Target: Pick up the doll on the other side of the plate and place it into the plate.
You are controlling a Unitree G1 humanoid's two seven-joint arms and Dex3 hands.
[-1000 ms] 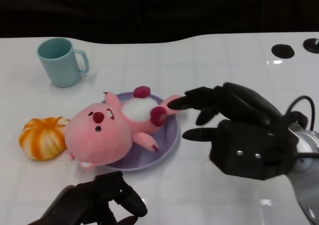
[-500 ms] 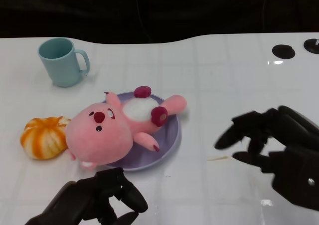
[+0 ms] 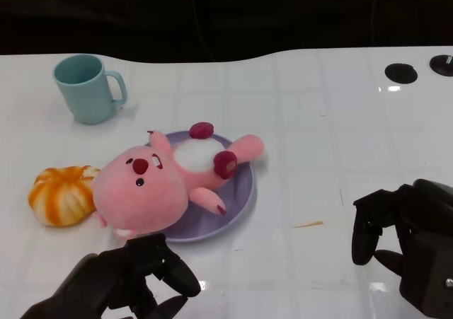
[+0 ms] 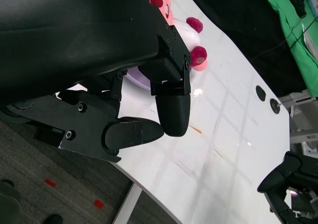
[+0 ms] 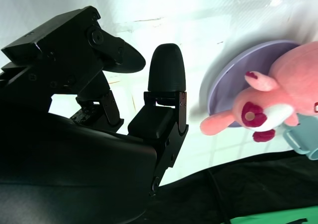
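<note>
The pink doll (image 3: 166, 177) lies on its back across the purple plate (image 3: 237, 192), its big head hanging over the plate's left rim and one leg over the right rim. My right hand (image 3: 407, 238) sits at the lower right, well clear of the plate, fingers bent and apart, holding nothing. The right wrist view shows the doll (image 5: 293, 80) and plate (image 5: 233, 75) beyond those empty fingers. My left hand (image 3: 131, 283) stays at the near edge below the doll's head, fingers curled in on nothing. Its wrist view catches the doll's paws (image 4: 198, 55).
A teal mug (image 3: 88, 89) stands at the back left. An orange striped pumpkin-like toy (image 3: 64, 194) lies just left of the doll's head. Two dark round holes (image 3: 401, 71) mark the table's far right. Bare white table lies between the plate and my right hand.
My right hand has let go of the doll's leg and pulled back to the lower right, away from the plate. The doll stays on the plate. The left hand barely moved.
</note>
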